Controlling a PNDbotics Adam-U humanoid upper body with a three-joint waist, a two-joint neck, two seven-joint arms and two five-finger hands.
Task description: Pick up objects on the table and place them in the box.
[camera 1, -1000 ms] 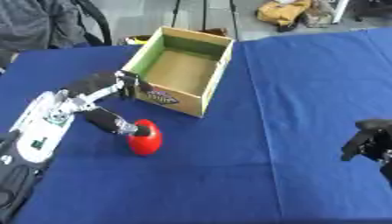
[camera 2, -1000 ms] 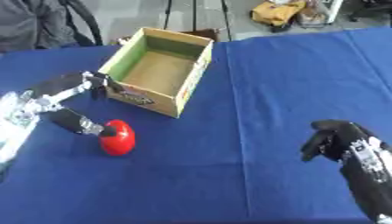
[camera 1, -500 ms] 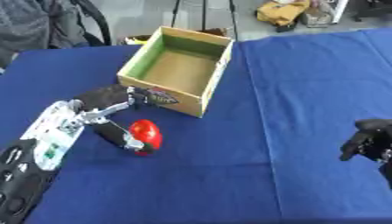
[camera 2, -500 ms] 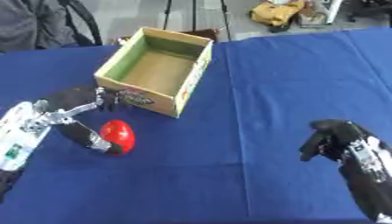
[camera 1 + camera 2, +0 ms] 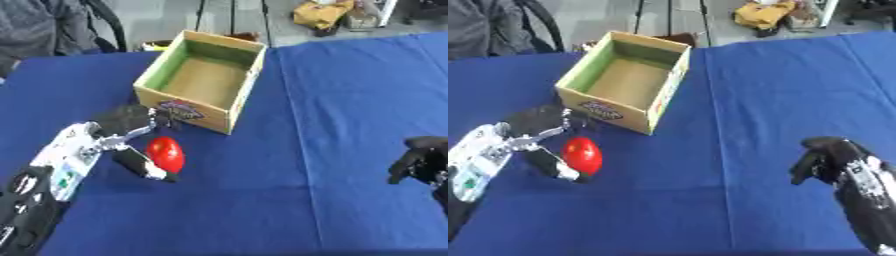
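Red object not yet in the box: my left hand is open around it on the desk.

The box (image 5: 199, 80) looks empty, so as far as I can judge nothing has been placed and the whole carry is left to do. The red rounded object (image 5: 165, 154) lies on the blue desk (image 5: 332, 90), just in front of the box's near corner; my left hand (image 5: 122, 134) brackets it, the thumb low along its near side and the fingers curled over the far side, though I cannot tell whether they have lifted it. My right hand (image 5: 833, 161) hangs idle at the lower right, fingers curled, holding nothing. The way up and over the box's near wall is short and unobstructed; the wall's rim is the only edge to clear, and the cloth around lies bare.
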